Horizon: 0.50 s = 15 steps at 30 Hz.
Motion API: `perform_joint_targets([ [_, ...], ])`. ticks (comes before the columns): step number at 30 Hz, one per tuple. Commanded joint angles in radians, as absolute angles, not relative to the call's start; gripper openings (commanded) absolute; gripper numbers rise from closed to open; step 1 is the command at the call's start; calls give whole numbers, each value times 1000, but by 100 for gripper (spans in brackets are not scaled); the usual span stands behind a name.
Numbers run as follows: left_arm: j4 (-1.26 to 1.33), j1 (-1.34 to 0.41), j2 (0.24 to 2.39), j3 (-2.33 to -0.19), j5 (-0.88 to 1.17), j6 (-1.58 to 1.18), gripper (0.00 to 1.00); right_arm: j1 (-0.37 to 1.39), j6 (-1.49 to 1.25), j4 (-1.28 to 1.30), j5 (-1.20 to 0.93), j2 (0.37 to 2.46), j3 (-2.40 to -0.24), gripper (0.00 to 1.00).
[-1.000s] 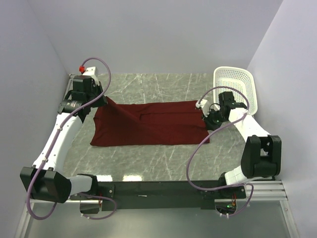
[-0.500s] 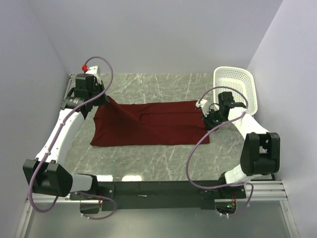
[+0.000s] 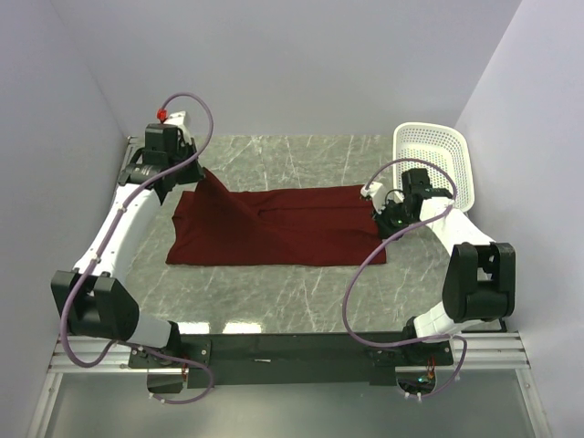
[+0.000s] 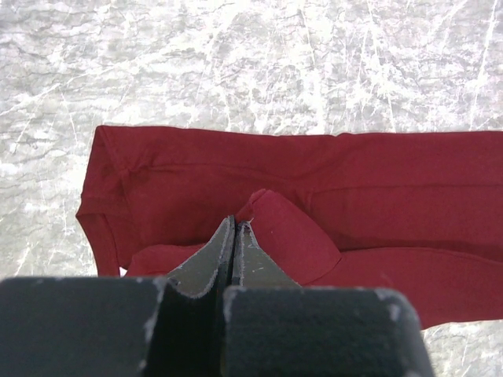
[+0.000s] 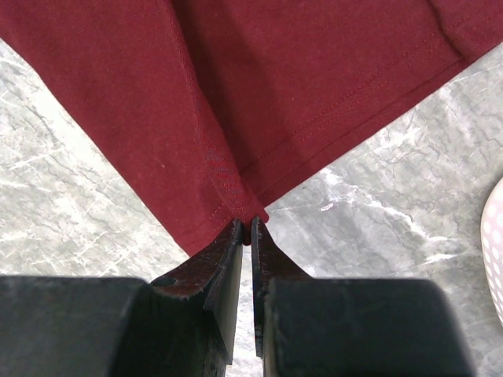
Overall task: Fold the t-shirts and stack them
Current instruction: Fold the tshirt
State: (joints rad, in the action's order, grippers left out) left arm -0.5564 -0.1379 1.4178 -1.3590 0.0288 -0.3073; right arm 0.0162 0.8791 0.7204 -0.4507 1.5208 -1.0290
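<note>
A dark red t-shirt [image 3: 278, 226] lies folded lengthwise into a long band across the marble table. My left gripper [image 3: 201, 176] is shut on a pinch of the t-shirt's upper layer at the left end and holds it raised off the table; in the left wrist view the cloth [image 4: 354, 188] bulges up at the closed gripper [image 4: 236, 224]. My right gripper [image 3: 377, 206] is shut on the t-shirt's right end, where the hem [image 5: 236, 188] ends between the tips of the gripper [image 5: 250, 229], low over the table.
A white plastic basket [image 3: 436, 164] stands tilted at the back right, just behind the right arm. Grey walls close in the table on the left, back and right. Bare marble [image 3: 274, 292] lies between the t-shirt and the arm bases.
My left gripper has carried the raised cloth a little toward the back, keeping it in a peak. The right gripper has stayed put on the right end.
</note>
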Motion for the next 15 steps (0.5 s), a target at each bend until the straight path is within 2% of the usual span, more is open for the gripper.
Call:
perform_joint_targets([
  [1, -511, -132, 1425, -1417, 38, -285, 1, 5, 865, 695, -437, 1529, -1057, 15],
  [15, -508, -132, 1500, -1474, 54, -284, 1, -23, 856, 686, -423, 1539, -1037, 15],
])
